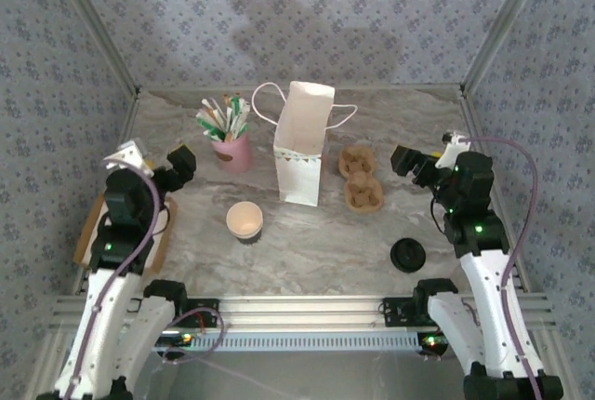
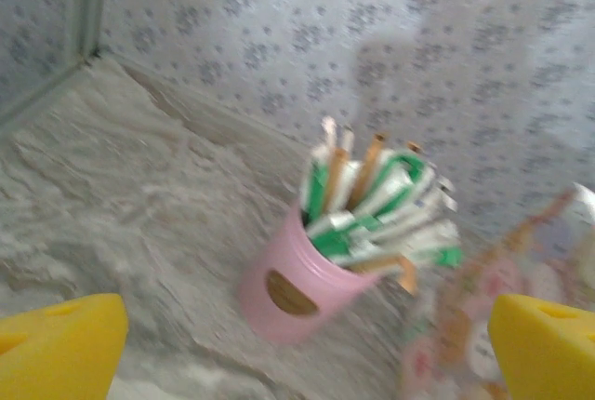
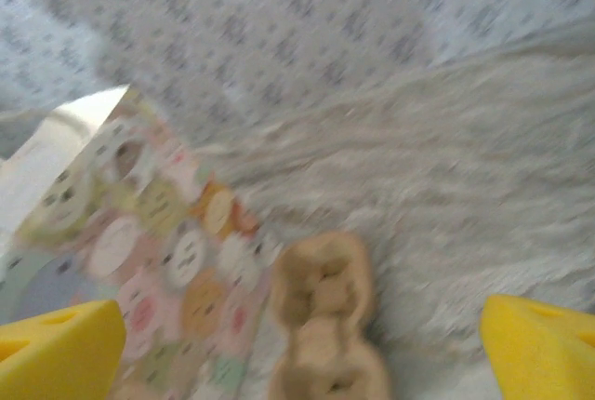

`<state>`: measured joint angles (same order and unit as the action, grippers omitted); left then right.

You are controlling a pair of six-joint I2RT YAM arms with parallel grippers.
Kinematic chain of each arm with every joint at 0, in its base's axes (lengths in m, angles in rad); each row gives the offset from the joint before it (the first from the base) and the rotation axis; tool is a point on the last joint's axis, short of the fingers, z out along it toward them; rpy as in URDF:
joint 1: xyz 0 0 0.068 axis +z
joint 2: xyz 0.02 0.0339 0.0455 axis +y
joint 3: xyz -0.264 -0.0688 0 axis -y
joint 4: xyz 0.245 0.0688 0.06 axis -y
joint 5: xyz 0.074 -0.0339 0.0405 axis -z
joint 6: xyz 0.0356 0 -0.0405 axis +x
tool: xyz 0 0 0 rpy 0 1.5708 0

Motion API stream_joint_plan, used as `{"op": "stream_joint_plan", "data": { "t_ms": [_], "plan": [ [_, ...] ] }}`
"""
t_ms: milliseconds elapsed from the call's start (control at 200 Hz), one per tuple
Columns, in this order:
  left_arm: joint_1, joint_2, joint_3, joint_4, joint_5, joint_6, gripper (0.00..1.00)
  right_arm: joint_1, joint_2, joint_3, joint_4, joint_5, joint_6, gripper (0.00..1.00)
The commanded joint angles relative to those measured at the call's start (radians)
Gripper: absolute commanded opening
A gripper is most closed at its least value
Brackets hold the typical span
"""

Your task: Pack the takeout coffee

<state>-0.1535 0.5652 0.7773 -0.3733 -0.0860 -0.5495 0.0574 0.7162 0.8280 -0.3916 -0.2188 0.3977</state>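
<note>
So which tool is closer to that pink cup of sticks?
Left. The left tool sits just left of the pink cup; the right tool is far across, beyond the paper bag.

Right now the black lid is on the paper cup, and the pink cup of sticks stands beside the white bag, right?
Not quite. The black lid isn't on the paper cup; it lies on the table, well off to the cup's right. The top external view shows this. The pink cup of sticks does stand beside the white bag.
</note>
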Motion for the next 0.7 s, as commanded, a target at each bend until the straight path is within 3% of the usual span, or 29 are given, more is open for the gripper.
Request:
{"op": "stream_joint_plan", "data": {
  "t_ms": [0,110,205,340,440,555,700],
  "plan": [
    [-0.006,-0.110,0.008,-0.230,0.184,-0.092,0.99,-0.015,0.000,0.002,-0.192,-0.249,0.134,1.00],
    [-0.006,-0.184,-0.009,-0.296,0.222,-0.111,0.99,-0.074,0.002,-0.069,-0.092,-0.493,0.188,1.00],
    [-0.006,-0.228,-0.022,-0.391,0.189,-0.173,0.99,-0.068,0.008,-0.117,0.005,-0.563,0.224,1.00],
    [-0.004,-0.270,-0.051,-0.474,0.182,-0.259,0.99,0.018,0.038,-0.093,-0.079,-0.495,0.161,0.88],
    [-0.004,-0.262,-0.092,-0.467,0.253,-0.288,0.99,0.112,0.050,-0.086,-0.105,-0.422,0.145,0.83],
    [-0.005,-0.231,-0.126,-0.487,0.333,-0.313,1.00,0.267,0.081,-0.056,-0.169,-0.277,0.115,0.79],
    [-0.002,-0.213,-0.171,-0.524,0.411,-0.322,0.89,0.497,0.144,0.007,-0.205,-0.085,0.098,0.73]
  ]
}}
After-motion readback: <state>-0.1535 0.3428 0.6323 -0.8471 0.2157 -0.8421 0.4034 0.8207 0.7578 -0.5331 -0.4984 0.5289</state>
